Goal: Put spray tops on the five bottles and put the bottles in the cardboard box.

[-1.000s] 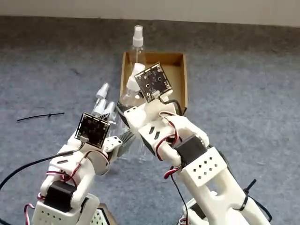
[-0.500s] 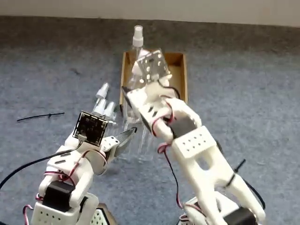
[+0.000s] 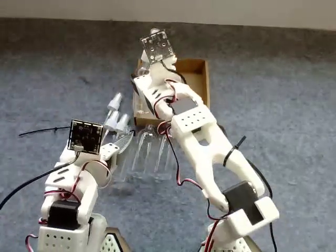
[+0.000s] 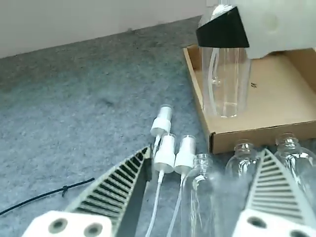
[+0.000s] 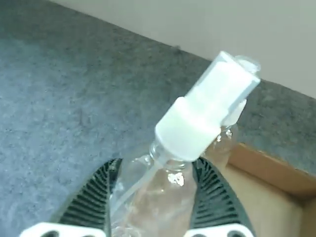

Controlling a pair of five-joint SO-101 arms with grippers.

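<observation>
My right gripper is shut on a clear bottle with a white spray top. It holds the bottle upright at the near left corner of the cardboard box. Three uncapped clear bottles lie side by side on the carpet in front of the box. Three loose spray tops lie to their left. My left gripper stands open just above the necks of the lying bottles, holding nothing.
Another capped bottle stands behind the held one, in the box's far left corner. A black cable tie lies on the grey carpet at the left. The right half of the box floor is bare.
The right arm has stretched forward and carried its capped bottle toward the box's far left. The left arm has drawn back and leftward from the lying bottles.
</observation>
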